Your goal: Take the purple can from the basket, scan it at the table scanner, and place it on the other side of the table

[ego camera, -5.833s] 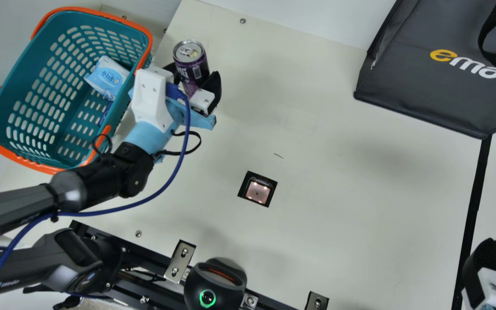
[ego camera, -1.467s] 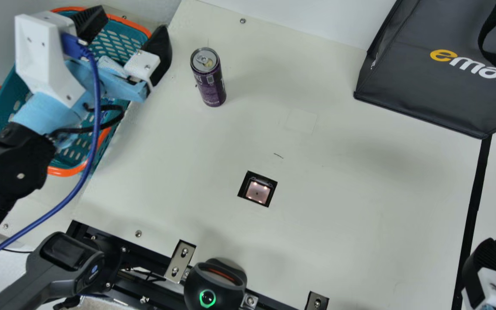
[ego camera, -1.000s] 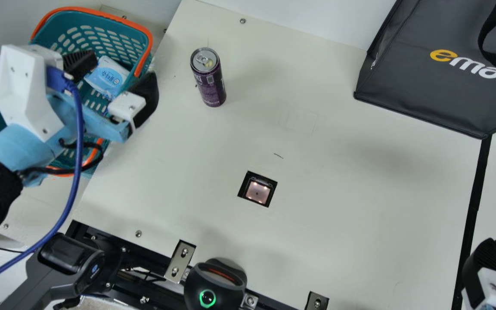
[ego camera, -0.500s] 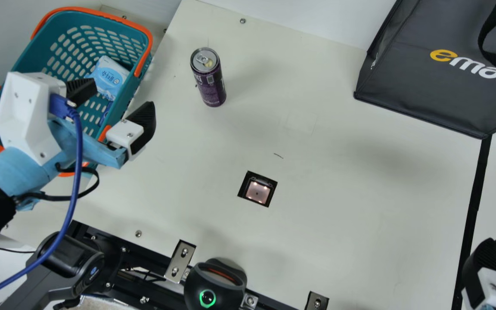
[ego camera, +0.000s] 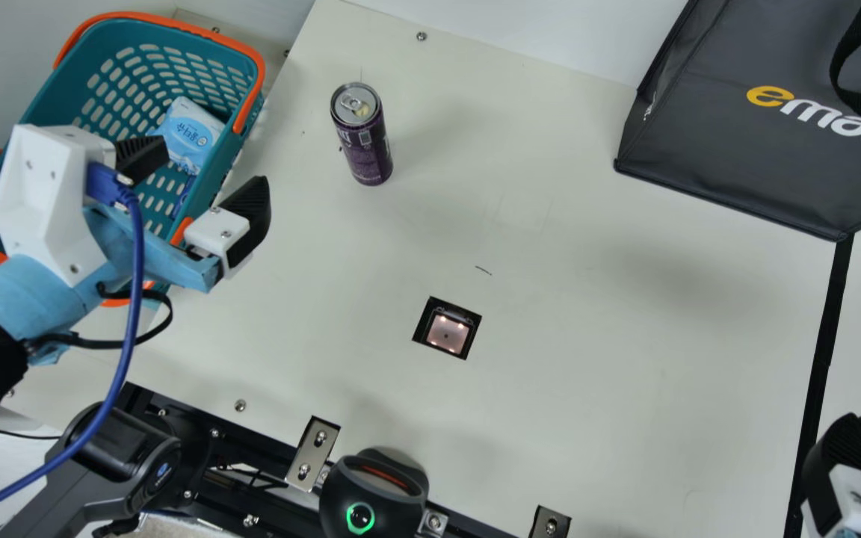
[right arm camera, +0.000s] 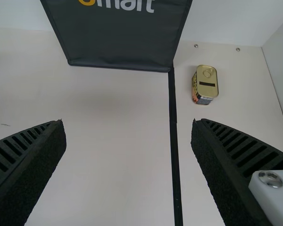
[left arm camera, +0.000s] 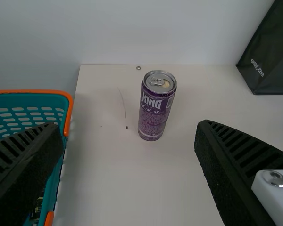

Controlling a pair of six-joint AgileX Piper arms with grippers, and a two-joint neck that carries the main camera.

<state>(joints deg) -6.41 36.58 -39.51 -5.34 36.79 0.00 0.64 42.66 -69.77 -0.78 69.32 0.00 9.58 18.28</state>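
The cream worktop point(ego camera: 587, 403) spreads around the scanner point(ego camera: 447, 329), set flush in it. Well left of the scanner, I see the basket point(ego camera: 94, 45) and my left gripper point(ego camera: 210, 168), spread and holding nothing. The purple can point(ego camera: 367, 153) stands upright beyond the scanner and to its left, so lifting it out is done. I judge that scanning and placing remain. My right gripper point(right arm camera: 128, 123), also spread and empty, is right of the scanner, by the black line point(ego camera: 823, 351).
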